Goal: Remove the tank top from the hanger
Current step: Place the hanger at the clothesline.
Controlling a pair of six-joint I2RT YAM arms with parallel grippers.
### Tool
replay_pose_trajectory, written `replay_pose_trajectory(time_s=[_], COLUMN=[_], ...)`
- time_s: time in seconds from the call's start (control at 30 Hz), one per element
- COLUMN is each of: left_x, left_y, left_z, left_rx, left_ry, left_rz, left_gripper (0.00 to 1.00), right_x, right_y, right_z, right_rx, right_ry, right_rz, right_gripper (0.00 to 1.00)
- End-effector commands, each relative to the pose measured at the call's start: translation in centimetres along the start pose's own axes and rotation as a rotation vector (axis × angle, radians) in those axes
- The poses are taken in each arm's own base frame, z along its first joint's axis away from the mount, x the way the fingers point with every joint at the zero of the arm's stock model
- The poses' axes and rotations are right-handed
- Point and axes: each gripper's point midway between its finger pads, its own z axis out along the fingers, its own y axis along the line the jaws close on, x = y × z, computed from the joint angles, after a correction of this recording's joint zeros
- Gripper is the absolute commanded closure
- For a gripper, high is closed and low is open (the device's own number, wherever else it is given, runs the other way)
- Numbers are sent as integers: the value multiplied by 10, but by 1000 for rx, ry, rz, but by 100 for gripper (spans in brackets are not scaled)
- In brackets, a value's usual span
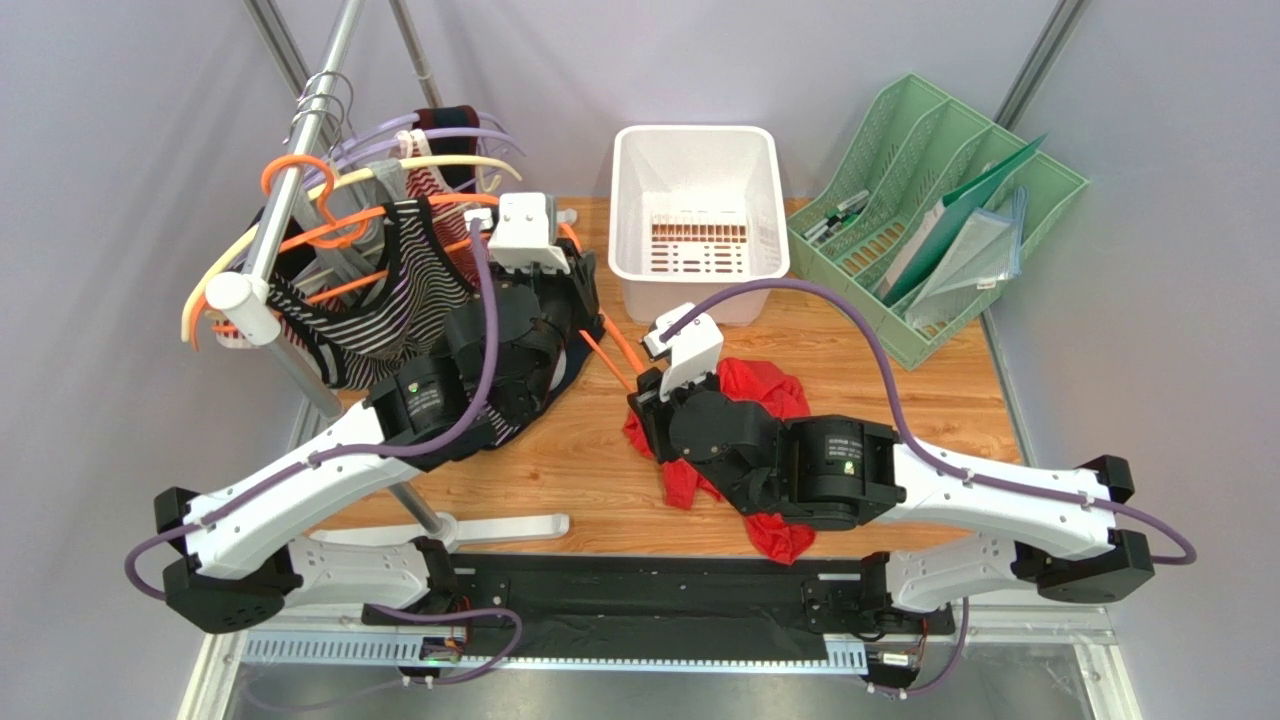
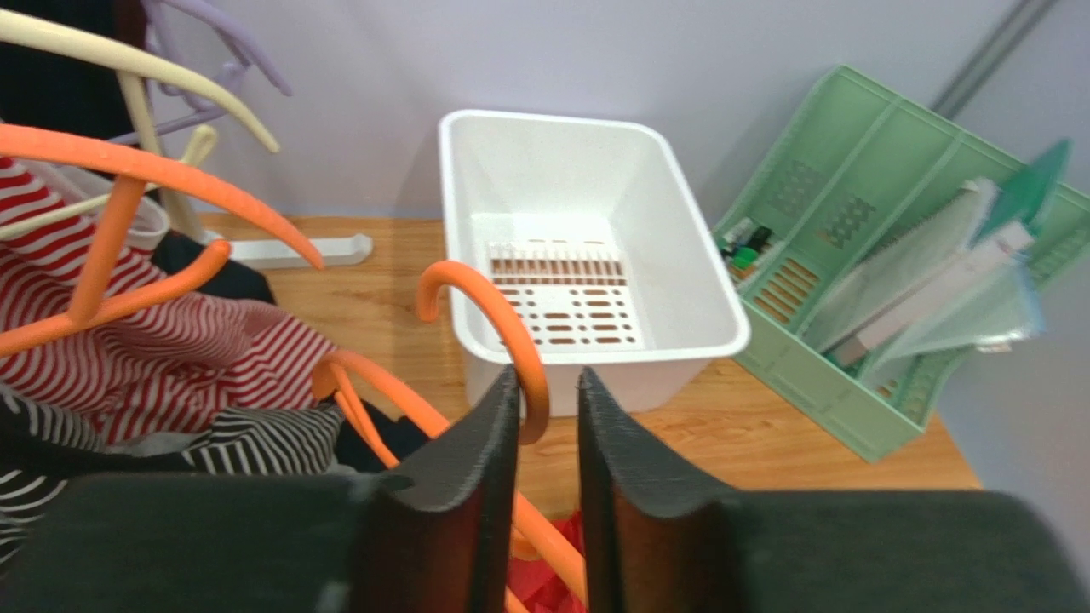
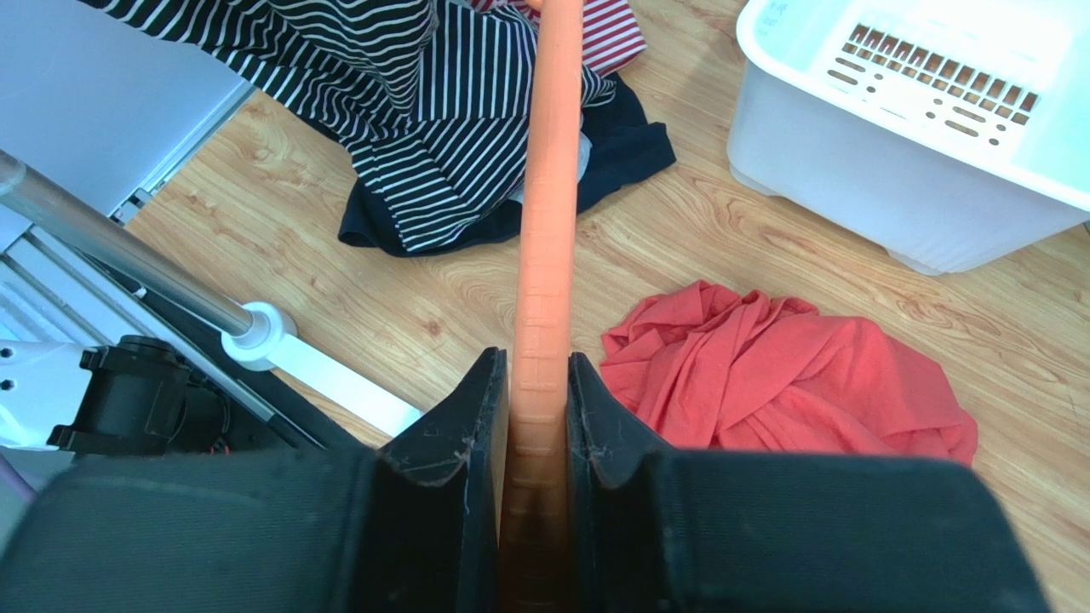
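Hangers in orange, cream and lavender plastic (image 1: 353, 225) crowd the grey metal rack pole (image 1: 334, 53) to the left of the left claw (image 2: 548, 383). Striped garments (image 1: 376, 308), some black-and-white and some red-and-white, hang from them and pile against that claw's left side. Its two black fingers (image 2: 473, 498) stand a narrow gap apart. The hook of a loose orange plastic hanger (image 2: 509, 335) rises through the gap and brushes the left finger; whether the pads actually pinch it I cannot tell.

From there the hanger runs down and rightward to the right claw (image 3: 537, 364), whose jaws press tight against both sides of the orange bar and grip it. Ahead and to the left of this claw, the striped clothes and a dark garment (image 3: 627, 147) lie on the wooden table (image 3: 422, 307), with the hanger crossing over them. The rack's white foot (image 3: 326, 383) sits close on the claw's left.

Just right of the right claw lies the red tank top (image 3: 793, 383), crumpled in a heap on the wood and partly under the right arm in the overhead view. Beyond both claws stands a white plastic bin (image 1: 694, 210) with a slotted floor. Further right of it is a mint-green plastic file rack (image 1: 962, 180) holding folders and pens.
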Motion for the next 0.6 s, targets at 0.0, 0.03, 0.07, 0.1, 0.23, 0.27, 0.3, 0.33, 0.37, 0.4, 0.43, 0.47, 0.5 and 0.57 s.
replay_pose_trajectory(time_s=[0.0,0.03,0.07,0.1,0.23,0.27,0.3,0.33,0.37,0.4,0.43,0.47,0.5,0.57], left_x=[-24,-21,-22,-29,-38,-45,-48,-44,-50,-47,-41,-44,-39,-27], left_y=[-13,-12,-10,-8,-10,-12,-11,-10,-10,-10,-11,-4,-2,4], left_z=[-20,-22,-26,-33,-58,-71,-78,-85,-102,-108,-119,-130,-135,-154], left_rx=[162,170,180,213,352,420,451,485,565,596,650,677,691,755], left_ry=[-19,-14,-13,-20,-9,-13,-10,10,2,13,38,34,54,97], left_rz=[-83,-82,-89,-110,-105,-113,-115,-99,-108,-104,-93,-104,-113,-108], left_gripper=[63,54,49,46,36,36,35,35,34,32,31,30,30,30], right_x=[-20,-17,-18,-20,-23,-25,-33,-38,-40,-48,-53,-58,-63,-76], right_y=[-9,-12,-13,-17,-40,-39,-50,-56,-54,-68,-71,-79,-83,-78], right_z=[-13,-11,-12,-15,-17,-19,-21,-20,-20,-20,-20,-19,-20,-22], right_rx=[-6,-5,-12,-19,3,-28,-19,-20,-66,-54,-67,-76,-83,-165], right_ry=[-69,-65,-69,-75,-90,-89,-109,-119,-116,-136,-151,-156,-168,-190], right_rz=[66,62,71,80,84,85,100,96,97,107,103,106,107,61], right_gripper=[100,100,100,100,100,100,100,100,100,100,100,100,100,100])
